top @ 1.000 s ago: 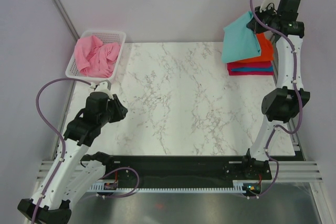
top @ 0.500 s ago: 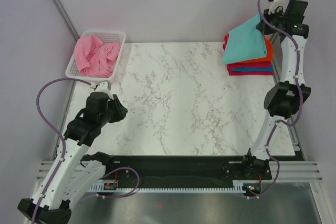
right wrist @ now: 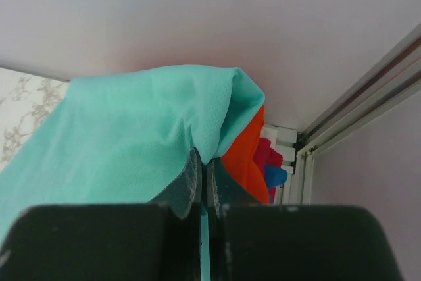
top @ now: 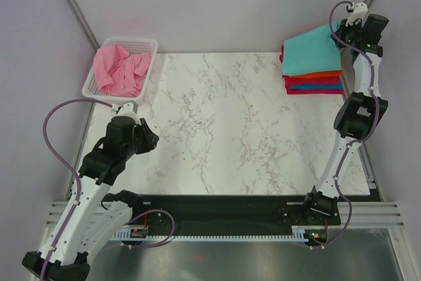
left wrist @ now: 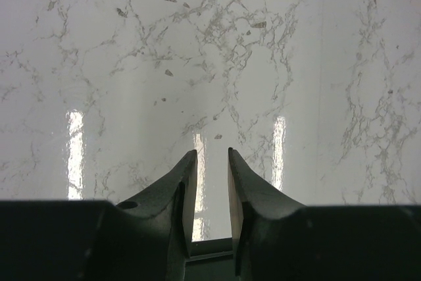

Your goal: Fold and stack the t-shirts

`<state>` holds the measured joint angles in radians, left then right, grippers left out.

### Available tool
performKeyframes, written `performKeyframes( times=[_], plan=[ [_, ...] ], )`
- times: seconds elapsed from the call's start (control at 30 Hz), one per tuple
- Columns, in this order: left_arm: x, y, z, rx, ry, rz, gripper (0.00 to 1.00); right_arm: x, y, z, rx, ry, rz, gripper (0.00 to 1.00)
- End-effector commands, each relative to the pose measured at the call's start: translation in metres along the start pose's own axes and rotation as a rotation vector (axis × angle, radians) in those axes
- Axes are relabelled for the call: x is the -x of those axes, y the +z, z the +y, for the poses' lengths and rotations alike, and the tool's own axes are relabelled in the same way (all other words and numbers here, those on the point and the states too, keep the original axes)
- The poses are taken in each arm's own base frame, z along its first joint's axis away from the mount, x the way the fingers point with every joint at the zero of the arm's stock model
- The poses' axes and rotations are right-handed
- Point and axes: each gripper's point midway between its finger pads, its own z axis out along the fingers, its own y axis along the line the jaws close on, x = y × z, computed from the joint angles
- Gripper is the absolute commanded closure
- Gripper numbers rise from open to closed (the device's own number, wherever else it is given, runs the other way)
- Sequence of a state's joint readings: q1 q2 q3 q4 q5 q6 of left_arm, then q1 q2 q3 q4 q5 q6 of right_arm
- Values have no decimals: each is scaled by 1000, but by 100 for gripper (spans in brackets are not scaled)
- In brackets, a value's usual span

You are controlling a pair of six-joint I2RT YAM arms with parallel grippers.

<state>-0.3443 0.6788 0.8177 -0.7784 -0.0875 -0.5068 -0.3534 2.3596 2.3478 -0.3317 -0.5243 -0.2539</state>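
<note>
A folded teal t-shirt [top: 309,49] lies on top of a stack of folded orange [top: 322,74], blue and crimson [top: 316,89] t-shirts at the table's far right. My right gripper [top: 340,33] is shut on the teal shirt's far right edge; in the right wrist view the fingers [right wrist: 202,169] pinch the teal cloth [right wrist: 131,136] above the orange shirt [right wrist: 247,159]. A crumpled pink t-shirt [top: 120,69] lies in the white basket [top: 148,45] at the far left. My left gripper [left wrist: 212,162] is open and empty over bare marble.
The white slotted basket stands at the table's far left corner. Grey walls and an aluminium frame post [right wrist: 355,106] stand close behind the stack. The marble table [top: 223,116] lies between the arms.
My right gripper has carried the teal shirt down and right, from hanging draped to lying flatter on the stack. The left arm has not moved.
</note>
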Motion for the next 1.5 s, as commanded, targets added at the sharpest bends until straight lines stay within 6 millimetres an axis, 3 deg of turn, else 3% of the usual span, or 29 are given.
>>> performKeyframes(
  times=[0.0,0.23,0.27,0.33,0.37,0.43,0.5,0.63,0.67,0.73,0.77,0.8,0.83,0.87,0.93,1.0,1.03,1.1,1.13,1.17,1.2,1.23,1.27,1.3,1.33,1.37,1.4,1.43,1.47],
  plan=[
    [11,-1,2,7,20,-52,67,10,15,-21,-15,-31,-122,100],
    [9,1,2,11,22,-38,67,-14,40,-47,-123,-19,-190,100],
    [9,2,1,9,22,-35,67,-31,45,-47,-124,8,-173,91],
    [9,2,1,7,23,-35,67,-41,50,-48,-130,43,-164,72],
    [8,2,2,9,23,-34,67,-53,54,-48,-135,66,-147,47],
    [9,1,2,8,22,-39,67,-57,53,-53,-177,89,-137,34],
    [10,-1,1,4,22,-45,67,-53,42,-58,-223,106,-133,32],
    [12,-5,0,-7,22,-62,67,-5,4,-69,-346,127,-198,26],
    [13,-5,-1,-12,22,-64,67,21,-19,-72,-398,130,-231,23],
    [13,-7,-1,-16,23,-69,67,48,-45,-76,-464,140,-271,19],
    [14,-8,-2,-24,22,-73,67,74,-72,-78,-535,195,-327,15],
    [14,-9,-2,-26,21,-74,67,86,-85,-78,-561,212,-359,11],
    [14,-9,-3,-29,22,-76,67,94,-97,-79,-593,224,-392,2],
    [14,-8,-4,-36,25,-69,66,122,-121,-78,-626,245,-457,2],
    [13,-9,-5,-41,27,-66,66,146,-150,-74,-662,283,-492,2],
    [16,-12,-8,-57,30,-76,65,158,-164,-62,-630,367,-519,2],
    [16,-13,-8,-63,30,-84,65,162,-177,-46,-597,404,-516,2],
    [18,-17,-9,-75,28,-99,63,167,-178,-4,-470,507,-527,2],
    [18,-18,-9,-77,29,-104,63,136,-164,24,-415,537,-442,2],
    [19,-19,-10,-82,27,-108,62,153,-185,56,-368,518,-468,2],
    [19,-20,-11,-93,33,-111,62,152,-174,116,-270,473,-431,2],
    [20,-22,-13,-100,36,-115,62,143,-177,142,-283,454,-412,2],
    [21,-22,-13,-102,34,-121,62,121,-188,180,-242,435,-371,2],
    [21,-22,-12,-100,33,-121,61,112,-189,241,-131,416,-337,2],
    [20,-22,-11,-100,34,-123,61,81,-204,263,-122,455,-298,2],
    [21,-22,-12,-101,37,-128,61,65,-210,285,-77,480,-273,2],
    [21,-22,-13,-105,39,-126,60,53,-219,324,20,527,-253,2],
    [21,-20,-13,-102,43,-119,60,13,-229,340,41,543,-203,2],
    [21,-19,-12,-96,40,-120,61,-5,-238,373,125,547,-166,2]
  ],
)
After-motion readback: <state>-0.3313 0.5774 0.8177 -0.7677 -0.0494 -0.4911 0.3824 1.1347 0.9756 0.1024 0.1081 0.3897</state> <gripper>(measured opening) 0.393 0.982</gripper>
